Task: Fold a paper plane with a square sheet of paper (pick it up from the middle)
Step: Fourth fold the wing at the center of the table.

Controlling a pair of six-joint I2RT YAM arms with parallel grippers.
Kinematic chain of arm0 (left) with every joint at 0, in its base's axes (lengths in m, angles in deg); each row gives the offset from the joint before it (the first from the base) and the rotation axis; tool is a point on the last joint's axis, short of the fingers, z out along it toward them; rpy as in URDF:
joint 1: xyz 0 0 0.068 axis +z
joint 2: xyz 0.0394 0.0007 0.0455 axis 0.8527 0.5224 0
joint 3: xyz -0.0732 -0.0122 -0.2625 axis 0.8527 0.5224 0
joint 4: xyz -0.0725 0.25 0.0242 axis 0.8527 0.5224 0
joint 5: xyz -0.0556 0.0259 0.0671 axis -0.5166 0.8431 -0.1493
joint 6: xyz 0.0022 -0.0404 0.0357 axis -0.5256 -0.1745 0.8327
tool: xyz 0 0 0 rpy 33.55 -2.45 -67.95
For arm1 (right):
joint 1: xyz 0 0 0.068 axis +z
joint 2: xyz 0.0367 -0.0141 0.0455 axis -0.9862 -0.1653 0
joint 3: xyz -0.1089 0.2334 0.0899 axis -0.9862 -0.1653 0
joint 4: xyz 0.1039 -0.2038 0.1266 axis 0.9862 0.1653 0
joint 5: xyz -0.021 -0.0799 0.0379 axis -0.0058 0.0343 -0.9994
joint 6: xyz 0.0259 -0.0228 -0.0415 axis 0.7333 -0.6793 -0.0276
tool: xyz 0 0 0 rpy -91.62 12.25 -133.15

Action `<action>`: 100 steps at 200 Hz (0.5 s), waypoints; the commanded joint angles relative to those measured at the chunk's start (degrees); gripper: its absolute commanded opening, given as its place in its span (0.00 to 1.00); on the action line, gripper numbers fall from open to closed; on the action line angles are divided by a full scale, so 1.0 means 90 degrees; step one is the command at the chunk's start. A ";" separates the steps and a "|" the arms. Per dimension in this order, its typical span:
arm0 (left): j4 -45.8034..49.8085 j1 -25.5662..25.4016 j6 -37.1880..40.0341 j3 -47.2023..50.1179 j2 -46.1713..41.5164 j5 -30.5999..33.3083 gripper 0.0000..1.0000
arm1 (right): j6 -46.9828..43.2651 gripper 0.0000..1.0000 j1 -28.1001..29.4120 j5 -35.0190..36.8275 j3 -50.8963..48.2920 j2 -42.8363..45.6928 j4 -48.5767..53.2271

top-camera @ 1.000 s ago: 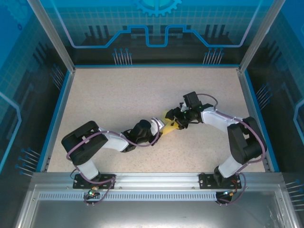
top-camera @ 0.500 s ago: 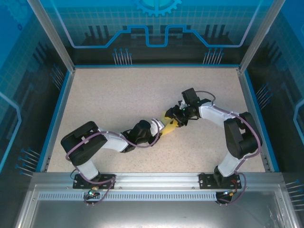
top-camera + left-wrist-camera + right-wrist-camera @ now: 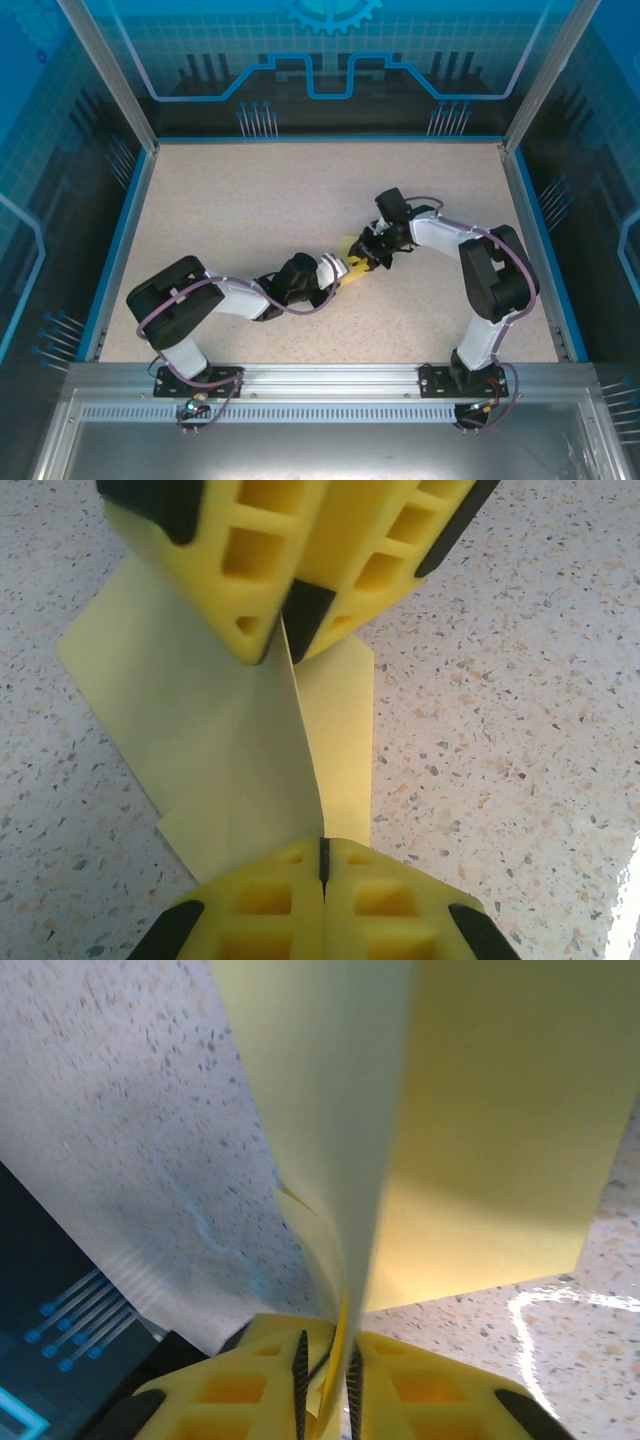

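One sheet (image 3: 230, 720), pinched by left claw (image 3: 322, 852), right claw (image 3: 328, 1350), edges cropped

Right hand (image 3: 371, 254) moved closer to the left hand (image 3: 342, 268); less of the square sheet of paper (image 3: 350, 245) showed between them.

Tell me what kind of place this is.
Likely an enclosed robot demo or test cell: blue panels with circuit graphics wall in a speckled table, and the left arm and right arm are bolted to a metal rail at its near edge.

no readable text, labels or numbers
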 commanded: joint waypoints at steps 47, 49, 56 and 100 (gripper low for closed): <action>-0.0554 0.0225 -0.0306 0.0196 -0.0291 -0.0729 0.29 | 0.0885 0.00 0.0049 -0.0168 -0.0221 0.0200 -0.0326; -0.0582 0.0228 -0.0310 0.0202 -0.0278 -0.0746 0.29 | 0.0913 0.00 0.0053 -0.0168 -0.0223 0.0210 -0.0337; -0.0673 0.0232 -0.0326 0.0206 -0.0209 -0.0771 0.30 | 0.0987 0.00 0.0054 -0.0151 -0.0233 0.0249 -0.0354; -0.1122 0.0292 -0.0298 0.0169 0.0247 -0.0755 0.29 | 0.1128 0.00 0.0054 -0.0252 -0.0193 0.0278 -0.0310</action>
